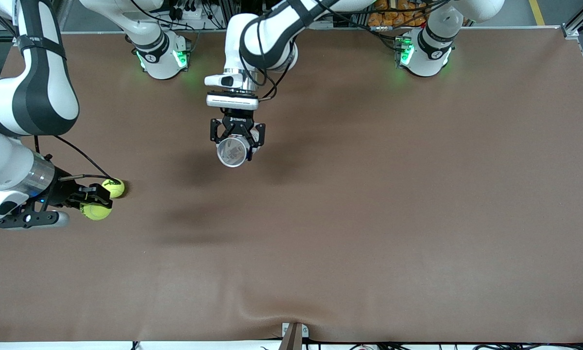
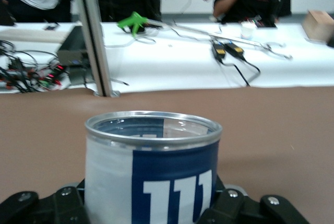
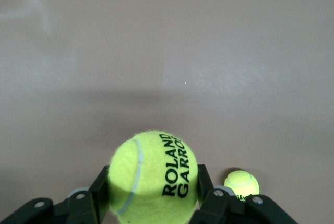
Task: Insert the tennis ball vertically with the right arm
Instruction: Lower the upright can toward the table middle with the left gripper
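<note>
Nearest your front camera, at the right arm's end of the table (image 1: pixel 369 233), you have the right gripper (image 1: pixel 91 201) up in the air with its fingers clamped on a tennis ball (image 1: pixel 96 212). Your right wrist view shows that grip plainly: the yellow ball (image 3: pixel 153 174) sits squeezed between the two black fingers (image 3: pixel 99 192), its printed lettering facing the camera and the brown tabletop (image 3: pixel 167 51) spread out under it. Just beside the held ball, a second tennis ball (image 1: pixel 113 187) lies on the table surface, a little farther from the front camera; you can see it small and low next to the gripper in the right wrist view (image 3: pixel 241 185) as well. Farther up the table, around its middle and closer to the robots' bases, the left gripper (image 1: pixel 236 141) hangs over the brown surface, closed on a can (image 1: pixel 232 151) whose open mouth faces the front camera. From your left wrist view the can (image 2: pixel 152 172) stands upright in the jaws, with a silver rim, a pale grey side and a dark blue panel carrying white marks. The two grippers are well apart, so the held ball is nowhere near the can's opening, and the ball is not yet in it.
</note>
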Robot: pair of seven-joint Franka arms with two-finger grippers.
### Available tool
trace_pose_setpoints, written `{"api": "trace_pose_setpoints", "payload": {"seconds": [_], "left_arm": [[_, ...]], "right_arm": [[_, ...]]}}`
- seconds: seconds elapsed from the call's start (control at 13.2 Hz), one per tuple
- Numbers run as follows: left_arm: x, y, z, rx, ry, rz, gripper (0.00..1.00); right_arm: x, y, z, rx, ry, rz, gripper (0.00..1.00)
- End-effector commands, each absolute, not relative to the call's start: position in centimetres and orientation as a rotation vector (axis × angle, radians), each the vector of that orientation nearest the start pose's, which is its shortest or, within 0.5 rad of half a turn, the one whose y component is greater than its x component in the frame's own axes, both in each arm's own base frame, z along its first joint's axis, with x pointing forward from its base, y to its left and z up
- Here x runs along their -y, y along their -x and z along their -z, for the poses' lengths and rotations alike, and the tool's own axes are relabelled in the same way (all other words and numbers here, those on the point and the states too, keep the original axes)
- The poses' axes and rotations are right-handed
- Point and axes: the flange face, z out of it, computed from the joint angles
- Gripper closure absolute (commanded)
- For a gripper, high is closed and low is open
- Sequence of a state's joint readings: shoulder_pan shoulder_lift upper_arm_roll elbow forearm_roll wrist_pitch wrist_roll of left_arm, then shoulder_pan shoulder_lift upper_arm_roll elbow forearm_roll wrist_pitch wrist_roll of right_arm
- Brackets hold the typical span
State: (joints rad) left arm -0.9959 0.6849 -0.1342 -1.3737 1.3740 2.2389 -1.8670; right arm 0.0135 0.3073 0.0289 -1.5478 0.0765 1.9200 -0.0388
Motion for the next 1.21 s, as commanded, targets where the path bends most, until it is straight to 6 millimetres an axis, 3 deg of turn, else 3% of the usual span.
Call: {"api": "trace_pose_setpoints", "payload": {"seconds": [0.0, 0.23, 0.6, 0.83, 1.13], "left_arm": [[66.3, -37.0, -34.1, -0.022, 2.721, 1.73, 0.23], [66.5, -36.3, -33.0, 0.036, 2.658, 1.799, 0.23], [66.5, -36.2, -28.5, 0.084, 2.553, 1.959, 0.23], [66.5, -35.6, -25.6, 0.044, 2.493, 2.01, 0.23], [66.6, -35.9, -23.8, -0.036, 2.403, 2.21, 0.23]], "right_arm": [[-3.1, -65.3, -48.9, 0.089, 3.044, 0.106, 0.63], [-3.1, -65.3, -48.9, 0.091, 3.044, 0.101, 0.63], [-3.1, -65.3, -48.9, 0.091, 3.044, 0.103, 0.63], [-3.1, -65.3, -48.9, 0.094, 3.044, 0.103, 0.63], [-3.1, -65.3, -48.9, 0.094, 3.044, 0.103, 0.63]]}}
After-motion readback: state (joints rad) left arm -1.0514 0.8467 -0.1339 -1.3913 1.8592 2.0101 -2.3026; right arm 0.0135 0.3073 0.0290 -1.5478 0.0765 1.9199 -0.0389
